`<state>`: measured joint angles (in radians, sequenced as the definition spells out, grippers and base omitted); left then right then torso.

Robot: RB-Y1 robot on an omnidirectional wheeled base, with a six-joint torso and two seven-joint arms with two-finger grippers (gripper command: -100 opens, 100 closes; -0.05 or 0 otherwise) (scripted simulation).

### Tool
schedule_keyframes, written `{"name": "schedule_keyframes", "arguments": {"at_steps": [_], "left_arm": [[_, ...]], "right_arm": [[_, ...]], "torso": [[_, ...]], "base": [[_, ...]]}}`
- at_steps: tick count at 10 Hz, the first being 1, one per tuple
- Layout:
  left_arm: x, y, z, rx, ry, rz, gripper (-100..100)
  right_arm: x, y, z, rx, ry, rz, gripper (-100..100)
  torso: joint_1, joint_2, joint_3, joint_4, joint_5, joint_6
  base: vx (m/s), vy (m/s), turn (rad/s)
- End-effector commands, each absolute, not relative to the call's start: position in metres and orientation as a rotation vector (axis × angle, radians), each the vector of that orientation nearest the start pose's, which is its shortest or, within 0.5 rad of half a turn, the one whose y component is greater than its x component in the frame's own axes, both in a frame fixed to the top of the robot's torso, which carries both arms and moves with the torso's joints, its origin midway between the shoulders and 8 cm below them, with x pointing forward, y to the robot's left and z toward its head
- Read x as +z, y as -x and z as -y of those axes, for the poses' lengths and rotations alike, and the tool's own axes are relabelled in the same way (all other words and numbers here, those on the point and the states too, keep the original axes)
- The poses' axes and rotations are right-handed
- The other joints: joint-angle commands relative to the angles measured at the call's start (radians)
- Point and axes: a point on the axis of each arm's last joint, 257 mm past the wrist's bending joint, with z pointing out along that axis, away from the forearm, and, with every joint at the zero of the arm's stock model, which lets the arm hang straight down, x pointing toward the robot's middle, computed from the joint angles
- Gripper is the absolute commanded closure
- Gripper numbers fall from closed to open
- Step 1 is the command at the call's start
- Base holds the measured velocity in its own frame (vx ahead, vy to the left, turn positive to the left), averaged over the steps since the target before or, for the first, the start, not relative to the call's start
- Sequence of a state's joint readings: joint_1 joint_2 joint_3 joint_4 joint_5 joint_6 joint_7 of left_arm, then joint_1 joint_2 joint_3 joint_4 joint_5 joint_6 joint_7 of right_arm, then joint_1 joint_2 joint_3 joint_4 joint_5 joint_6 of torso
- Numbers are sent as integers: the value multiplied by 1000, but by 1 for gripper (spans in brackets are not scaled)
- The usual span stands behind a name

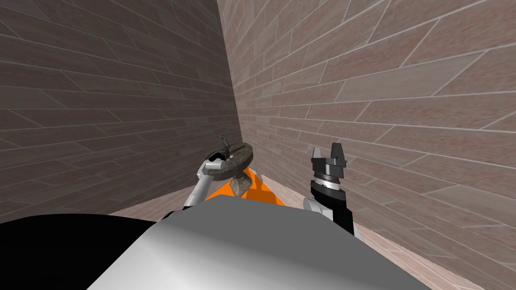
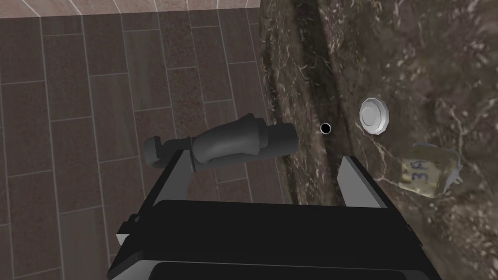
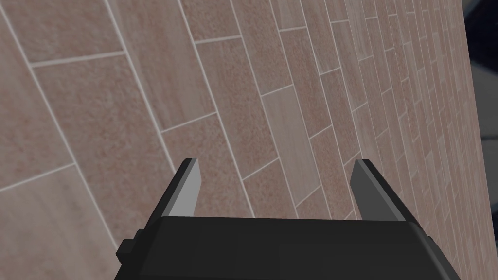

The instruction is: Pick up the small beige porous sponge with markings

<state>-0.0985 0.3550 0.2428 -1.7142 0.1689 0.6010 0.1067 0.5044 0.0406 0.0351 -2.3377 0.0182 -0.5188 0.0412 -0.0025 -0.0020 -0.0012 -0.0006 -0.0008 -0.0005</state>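
Sponge and hand are apart. The small beige porous sponge with dark scribbled markings [image 2: 430,170] lies on the flat face of the dark brown marbled round sink [image 2: 413,58], just beside a silver round cap [image 2: 374,115] set into that sink. The left gripper [image 2: 265,156] hovers over the sink's rim, its two fingers spread wide with nothing held, likely so they can straddle the sponge. The sponge lies outside the gap, past one finger's outer side, so I judge the hand must shift across the sink before closing. A dark grey curved faucet [image 2: 228,141] juts from the sink's edge near the other finger and could be bumped. The right gripper [image 3: 277,163], equally wide and empty, is held up away from the sink, presumably to keep clear.
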Motion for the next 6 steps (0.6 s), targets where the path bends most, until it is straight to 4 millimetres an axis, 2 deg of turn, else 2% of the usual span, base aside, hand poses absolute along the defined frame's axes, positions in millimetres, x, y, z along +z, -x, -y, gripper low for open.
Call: {"name": "schedule_keyframes", "arguments": {"at_steps": [1,6], "left_arm": [[-202,-545,-435,-837,1539,-1260,-100],[-233,-547,-452,-752,1684,-1315,-100]], "right_arm": [[52,-329,268,1299,-606,-546,0],[52,-329,268,1299,-606,-546,0]], "torso": [[0,0,0,0,0,0],[1,0,0,0,0,0]], "base": [[27,-41,18],[31,-36,30]]}}
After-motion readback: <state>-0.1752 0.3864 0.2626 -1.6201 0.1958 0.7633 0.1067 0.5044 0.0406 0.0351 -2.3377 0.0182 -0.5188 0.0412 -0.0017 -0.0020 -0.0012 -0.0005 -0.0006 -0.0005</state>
